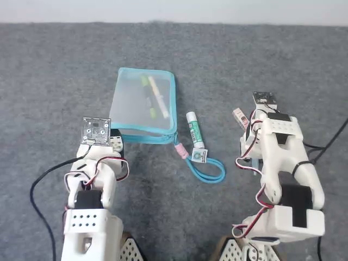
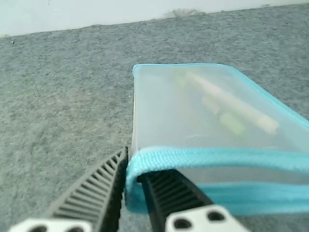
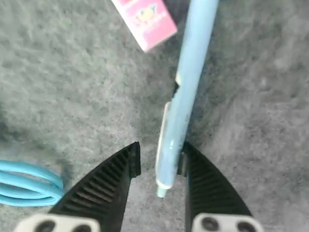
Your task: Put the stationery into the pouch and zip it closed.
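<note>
From the high view, finds the pouch (image 1: 144, 106) lying flat near the centre of the grey mat (image 1: 65, 65), translucent with teal edging, holding a green highlighter (image 1: 144, 81) and a pale pen (image 1: 157, 97) side by side. Notes a glue stick (image 1: 195, 129) on the mat just beside the pouch's zip end, outside it. Notes also a teal strap (image 1: 206, 168) looping from the zip pull toward the arms, with a small tag (image 1: 198, 155) on it. Places the left gripper (image 1: 117, 140) at the pouch's near corner, on the side away from the glue stick. Places a pink eraser (image 1: 239, 117) on the mat just beside the right arm (image 1: 274, 130). From the left wrist view, confirms the left gripper (image 2: 133, 186) clamped on the teal edge of the pouch (image 2: 203, 121), one finger on either side of the corner, with the highlighter and pale pen seen blurred through the wall. From the right wrist view, records the right gripper (image 3: 158, 166) low over the mat with fingers apart, straddling the tip end of a light blue pen (image 3: 188, 87), the barrel against one finger and a clear gap at the other. Logs the pink eraser (image 3: 145, 19) near the far part of that pen, well apart from the fingers. Logs the teal strap (image 3: 24, 186) off to one side of the gripper.
</note>
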You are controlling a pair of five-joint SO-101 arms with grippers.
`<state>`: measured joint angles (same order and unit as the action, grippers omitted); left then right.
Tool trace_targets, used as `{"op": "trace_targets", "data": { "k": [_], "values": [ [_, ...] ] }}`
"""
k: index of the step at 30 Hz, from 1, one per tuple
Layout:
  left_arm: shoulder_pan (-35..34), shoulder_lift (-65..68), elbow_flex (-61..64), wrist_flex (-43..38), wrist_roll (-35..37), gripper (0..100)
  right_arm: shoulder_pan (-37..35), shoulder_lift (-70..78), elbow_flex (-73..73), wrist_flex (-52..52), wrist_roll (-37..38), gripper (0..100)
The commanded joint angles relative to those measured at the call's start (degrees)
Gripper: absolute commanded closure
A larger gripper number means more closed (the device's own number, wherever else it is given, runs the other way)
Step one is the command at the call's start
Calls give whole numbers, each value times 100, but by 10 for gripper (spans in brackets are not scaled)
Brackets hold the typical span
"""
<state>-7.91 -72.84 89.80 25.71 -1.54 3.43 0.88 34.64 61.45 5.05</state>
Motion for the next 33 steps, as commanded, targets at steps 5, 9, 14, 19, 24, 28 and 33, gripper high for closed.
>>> {"op": "trace_targets", "data": {
  "k": [5,9,14,19,24,28,33],
  "values": [
    [35,-9,-66,-176,-26,988,31,-57,-18,-66,70,989],
    [44,-9,-66,-176,-26,988,119,-154,-9,-22,70,991],
    [44,-9,-66,-185,-26,988,611,-963,-18,295,105,991],
    [62,-9,-66,-193,-18,988,242,-2387,-18,1191,879,991],
    [615,-9,110,-202,-18,988,-1270,-3468,-62,2202,1407,991],
    [1002,18,145,-185,18,988,-2721,-3873,-79,2923,1415,991],
    [1081,26,145,-185,18,988,-4004,-3960,-62,3371,1776,991]
  ]
}}
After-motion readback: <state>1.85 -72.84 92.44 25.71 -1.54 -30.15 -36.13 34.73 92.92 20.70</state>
